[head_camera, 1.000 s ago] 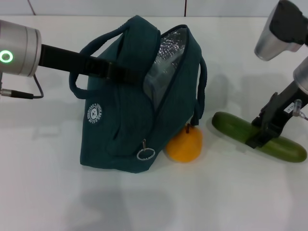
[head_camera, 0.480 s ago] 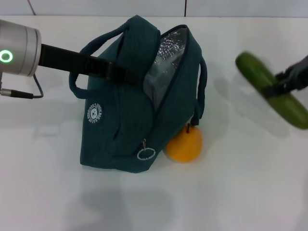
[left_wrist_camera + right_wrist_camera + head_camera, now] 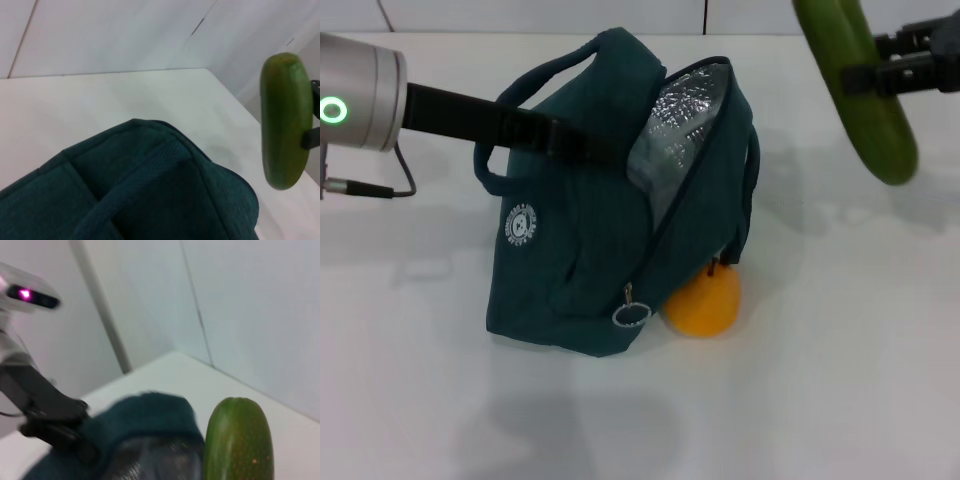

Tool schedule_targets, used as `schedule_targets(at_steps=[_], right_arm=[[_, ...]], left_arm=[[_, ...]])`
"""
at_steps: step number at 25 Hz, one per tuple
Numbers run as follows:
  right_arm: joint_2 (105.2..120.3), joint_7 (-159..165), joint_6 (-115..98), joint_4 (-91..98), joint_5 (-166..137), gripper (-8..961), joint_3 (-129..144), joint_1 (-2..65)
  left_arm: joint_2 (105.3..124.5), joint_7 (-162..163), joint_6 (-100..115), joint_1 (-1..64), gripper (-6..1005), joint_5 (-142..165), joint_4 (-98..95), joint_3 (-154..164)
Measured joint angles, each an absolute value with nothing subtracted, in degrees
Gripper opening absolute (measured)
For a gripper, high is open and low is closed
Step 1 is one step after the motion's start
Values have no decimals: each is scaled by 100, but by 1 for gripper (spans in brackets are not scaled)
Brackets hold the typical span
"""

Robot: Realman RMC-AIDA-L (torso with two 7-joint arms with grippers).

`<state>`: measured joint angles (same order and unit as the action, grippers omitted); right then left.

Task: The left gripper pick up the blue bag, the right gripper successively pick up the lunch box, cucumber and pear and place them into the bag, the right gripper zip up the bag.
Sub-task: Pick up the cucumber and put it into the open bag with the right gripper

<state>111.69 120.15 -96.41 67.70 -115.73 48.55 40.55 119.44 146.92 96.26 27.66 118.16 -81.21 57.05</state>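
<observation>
Nearest me I see bare white table (image 3: 820, 410) with plenty of free room. One pear (image 3: 703, 303) sits there, touching the lower right side of the one blue bag (image 3: 580, 250). The bag stands tilted, mouth unzipped and facing up and right, foil lining showing. My left gripper (image 3: 565, 140) reaches in from the left and is clamped on the bag's upper edge. Farther right, my right gripper (image 3: 880, 70) grips the one cucumber (image 3: 855, 85) in the air, long axis steep, lower end toward me.
</observation>
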Motion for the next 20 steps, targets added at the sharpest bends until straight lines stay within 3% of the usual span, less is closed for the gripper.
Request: schedule_targets(at_steps=[8, 20], right_arm=[[11538, 11053, -9458, 6338, -10361, 591, 4971, 4038], [11580, 9185, -8593, 4974, -8574, 592, 6385, 4049]], left_arm=[[11949, 14677, 9549, 2822, 44, 11793, -8120, 5704], [11953, 14669, 9544, 2834, 44, 11785, -8087, 5713]])
